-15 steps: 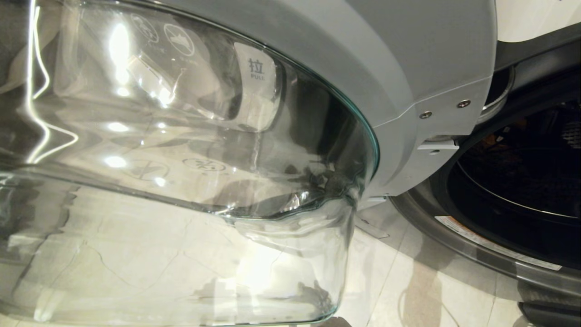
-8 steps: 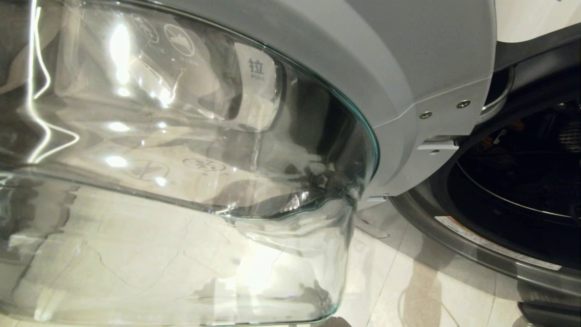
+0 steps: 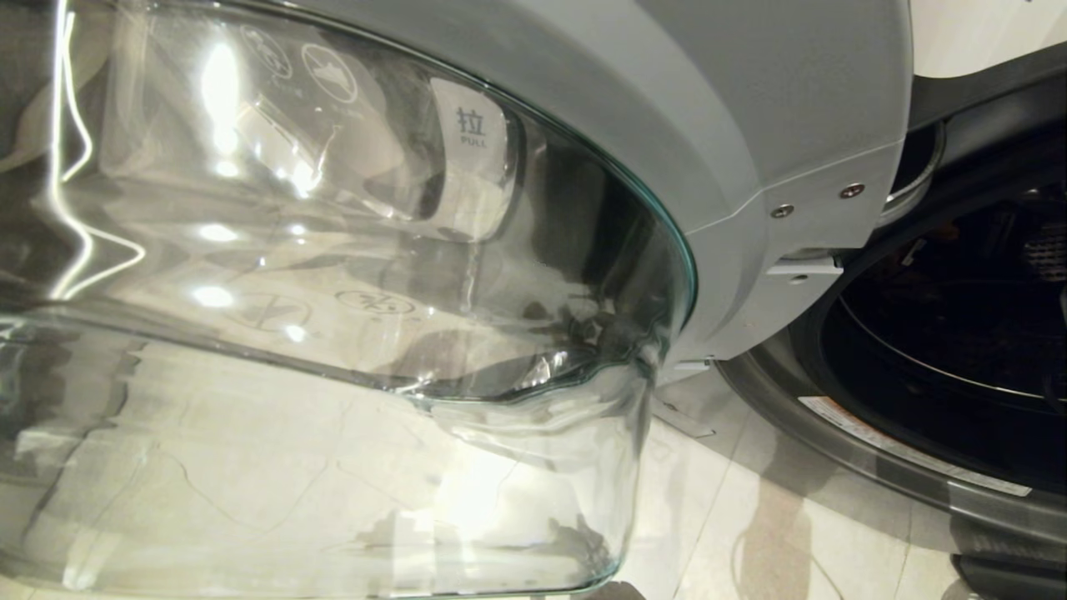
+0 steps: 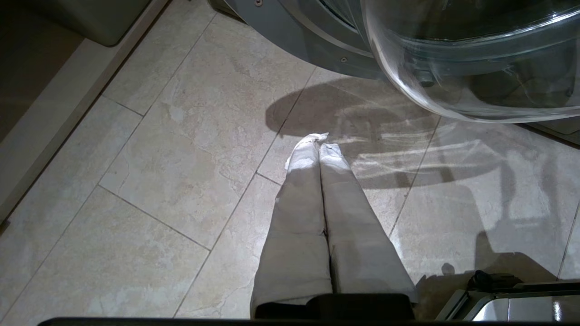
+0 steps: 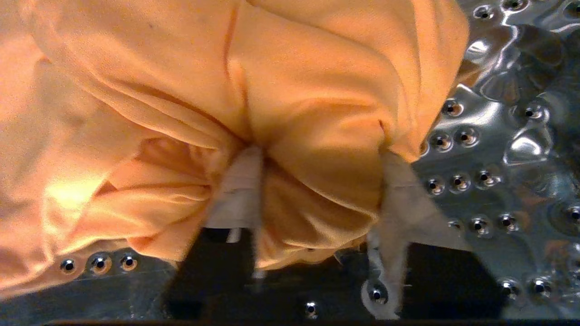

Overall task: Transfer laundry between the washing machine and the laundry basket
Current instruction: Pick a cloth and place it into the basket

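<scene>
The washing machine has its round glass door swung open, and the dark drum mouth shows at the right. Inside the drum, an orange-yellow garment of the laundry fills most of the right wrist view. My right gripper has both cloth-covered fingers pressed into it, with a bunched fold squeezed between them. My left gripper hangs shut and empty over the floor tiles beside the door. The laundry basket is out of view.
The open door's bulging glass juts out low over the beige tiled floor. A grey plinth borders the floor in the left wrist view. A white warning label runs along the drum's lower rim.
In the head view the door and floor stay put. Only the dark shapes inside the drum mouth have shifted a little, and the small orange glints there still show.
</scene>
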Controlling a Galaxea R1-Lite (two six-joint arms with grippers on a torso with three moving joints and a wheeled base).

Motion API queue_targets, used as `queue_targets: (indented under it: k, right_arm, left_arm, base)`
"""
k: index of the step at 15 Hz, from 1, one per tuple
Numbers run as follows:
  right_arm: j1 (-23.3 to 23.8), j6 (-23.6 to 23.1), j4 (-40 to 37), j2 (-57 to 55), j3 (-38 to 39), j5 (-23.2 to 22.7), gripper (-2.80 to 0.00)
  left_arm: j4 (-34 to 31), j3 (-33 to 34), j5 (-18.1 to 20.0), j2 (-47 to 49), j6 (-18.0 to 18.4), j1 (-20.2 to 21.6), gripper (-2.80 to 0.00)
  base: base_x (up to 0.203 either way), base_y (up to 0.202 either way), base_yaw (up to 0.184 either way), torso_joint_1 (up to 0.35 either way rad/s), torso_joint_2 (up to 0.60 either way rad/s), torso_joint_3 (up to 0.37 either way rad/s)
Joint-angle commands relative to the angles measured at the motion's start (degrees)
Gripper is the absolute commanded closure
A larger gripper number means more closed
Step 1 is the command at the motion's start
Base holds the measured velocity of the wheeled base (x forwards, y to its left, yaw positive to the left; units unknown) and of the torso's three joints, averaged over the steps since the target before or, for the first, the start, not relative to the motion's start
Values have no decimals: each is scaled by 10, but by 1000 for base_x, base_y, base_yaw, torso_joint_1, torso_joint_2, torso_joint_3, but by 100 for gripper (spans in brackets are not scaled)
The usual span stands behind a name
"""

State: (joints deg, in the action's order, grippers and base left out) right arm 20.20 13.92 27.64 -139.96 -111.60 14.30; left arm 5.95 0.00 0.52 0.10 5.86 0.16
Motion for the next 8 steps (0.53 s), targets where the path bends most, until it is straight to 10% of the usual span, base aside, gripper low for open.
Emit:
queue_targets:
  k: [1, 8]
  right_arm:
    - [0, 1, 2, 6, 0, 1, 0]
    - [-14, 9, -2, 96, 80, -7, 0]
  left_arm:
    - [0, 23, 0, 1, 0, 0, 0]
    - [0, 23, 0, 1, 0, 0, 0]
  base:
    - [0, 0, 0, 0, 0, 0]
    - [0, 0, 0, 0, 0, 0]
